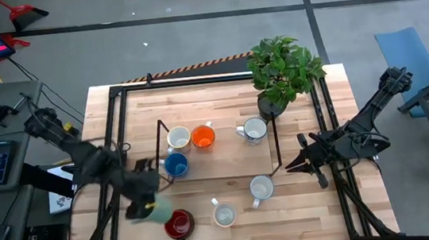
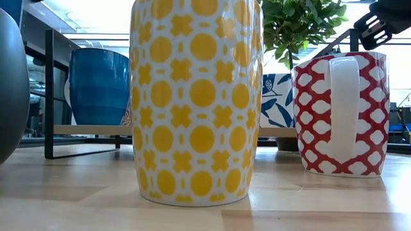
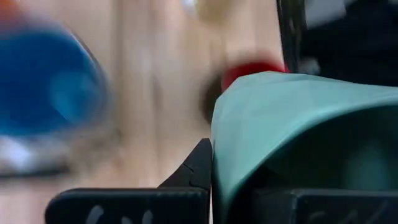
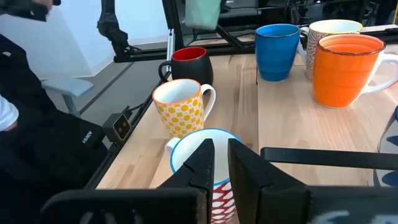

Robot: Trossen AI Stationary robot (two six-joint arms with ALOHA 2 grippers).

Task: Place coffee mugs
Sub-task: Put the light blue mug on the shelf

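My left gripper [image 1: 145,205] is over the table's near left part, shut on a teal mug [image 1: 160,213], which shows raised in the right wrist view [image 4: 202,12]. Just beside it a red-lined dark mug [image 1: 179,223] stands on the table. A yellow-patterned mug [image 1: 224,213] and a red-patterned mug [image 1: 261,187] stand near the front. On a low raised shelf [image 1: 231,166] stand a blue mug [image 1: 176,165], a cream mug [image 1: 178,137], an orange mug [image 1: 203,137] and a white mug [image 1: 254,129]. My right gripper [image 4: 221,165] waits at the right, fingers slightly apart, holding nothing. My left gripper holds the teal mug by its wall at the rim [image 3: 227,143]. One finger [image 3: 198,167] lies against the outside of the wall; the mug itself hides the other finger. The fingers slant down from the table's left. The mug is lifted clear of the table.
A potted plant [image 1: 281,73] stands at the far right of the shelf. The shelf's black metal frame [image 1: 160,142] rises at its left end. Black rails run along the table's left and right edges. Bare wood lies between the shelf and the front mugs.
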